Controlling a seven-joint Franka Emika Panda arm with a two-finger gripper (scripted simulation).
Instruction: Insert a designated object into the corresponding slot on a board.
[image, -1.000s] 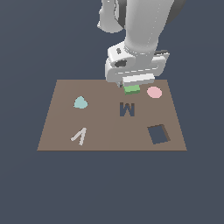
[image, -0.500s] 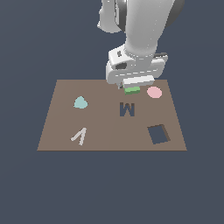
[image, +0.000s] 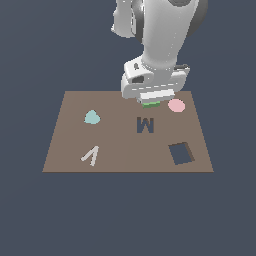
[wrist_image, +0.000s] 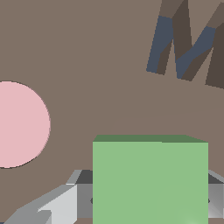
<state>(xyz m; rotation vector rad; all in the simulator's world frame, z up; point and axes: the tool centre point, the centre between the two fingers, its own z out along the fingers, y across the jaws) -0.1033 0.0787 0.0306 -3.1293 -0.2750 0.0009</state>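
Observation:
My gripper (image: 151, 101) is shut on the green square block (image: 151, 104), at the far edge of the brown board (image: 115, 145); I cannot tell whether the block touches the board. In the wrist view the block (wrist_image: 150, 179) sits between my grey fingers (wrist_image: 57, 205). The dark square slot (image: 181, 153) is empty, near the board's front corner on the exterior view's right, well apart from the block. The arm hides most of the block in the exterior view.
A pink round disc (image: 176, 105) lies just beside the block, also in the wrist view (wrist_image: 19, 124). The dark M-shaped recess (image: 145, 125) lies mid-board. A pale teal piece (image: 91, 118) and a white V-shaped piece (image: 91, 156) lie on the exterior view's left.

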